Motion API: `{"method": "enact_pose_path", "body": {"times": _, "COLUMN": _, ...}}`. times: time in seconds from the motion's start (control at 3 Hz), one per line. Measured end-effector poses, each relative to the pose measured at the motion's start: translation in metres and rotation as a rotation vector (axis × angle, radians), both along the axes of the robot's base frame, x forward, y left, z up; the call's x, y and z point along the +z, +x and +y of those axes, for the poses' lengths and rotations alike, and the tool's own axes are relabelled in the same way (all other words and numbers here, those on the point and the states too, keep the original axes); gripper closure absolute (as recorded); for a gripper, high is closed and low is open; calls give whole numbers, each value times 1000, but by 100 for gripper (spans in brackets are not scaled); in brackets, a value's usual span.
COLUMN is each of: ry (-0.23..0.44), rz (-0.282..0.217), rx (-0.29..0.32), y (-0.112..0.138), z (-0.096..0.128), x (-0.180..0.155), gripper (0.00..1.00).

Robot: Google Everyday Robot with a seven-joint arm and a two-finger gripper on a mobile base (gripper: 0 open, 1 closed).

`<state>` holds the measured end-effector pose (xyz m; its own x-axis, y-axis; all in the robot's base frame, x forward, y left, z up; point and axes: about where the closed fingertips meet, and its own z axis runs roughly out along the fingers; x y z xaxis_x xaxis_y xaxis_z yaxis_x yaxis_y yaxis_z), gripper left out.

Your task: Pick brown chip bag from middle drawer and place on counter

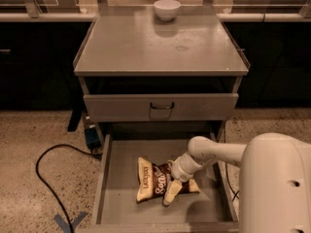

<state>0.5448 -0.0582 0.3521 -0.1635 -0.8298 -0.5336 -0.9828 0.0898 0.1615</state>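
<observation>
We are seeing the pale gripper (171,194) reaching down inside the open, shallow grey metal middle drawer (121,198), meeting the right end of the crinkly brown chip bag (153,179). We cannot tell if it is clamping the bag. The bag is lying on the drawer's floor. Above the drawer, the flat grey metal counter (146,47) is carrying a small white bowl (166,8).

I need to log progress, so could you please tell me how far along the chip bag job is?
Done: the drawer is open. In hand: the gripper is down at the chip bag, which lies on the drawer floor, not yet lifted. Left: lifting it out and setting it on the counter, where a white bowl stands at the back.
</observation>
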Motion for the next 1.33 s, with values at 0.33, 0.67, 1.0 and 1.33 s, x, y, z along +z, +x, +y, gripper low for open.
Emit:
{"method": "enact_pose_path", "body": {"times": 0.33, "ry": 4, "rz": 15, "rx": 3, "y": -2, "z": 3, "x": -8, "gripper": 19}}
{"method": "enact_pose_path", "body": {"times": 0.67, "ry": 3, "rz": 15, "rx": 4, "y": -2, "z": 3, "x": -8, "gripper": 41}}
{"method": "enact_pose_path", "body": {"times": 1.0, "ry": 4, "rz": 15, "rx": 4, "y": -2, "z": 3, "x": -8, "gripper": 66}}
{"method": "enact_pose_path", "body": {"times": 1.33, "ry": 4, "rz": 15, "rx": 4, "y": -2, "z": 3, "x": 1, "gripper": 89}}
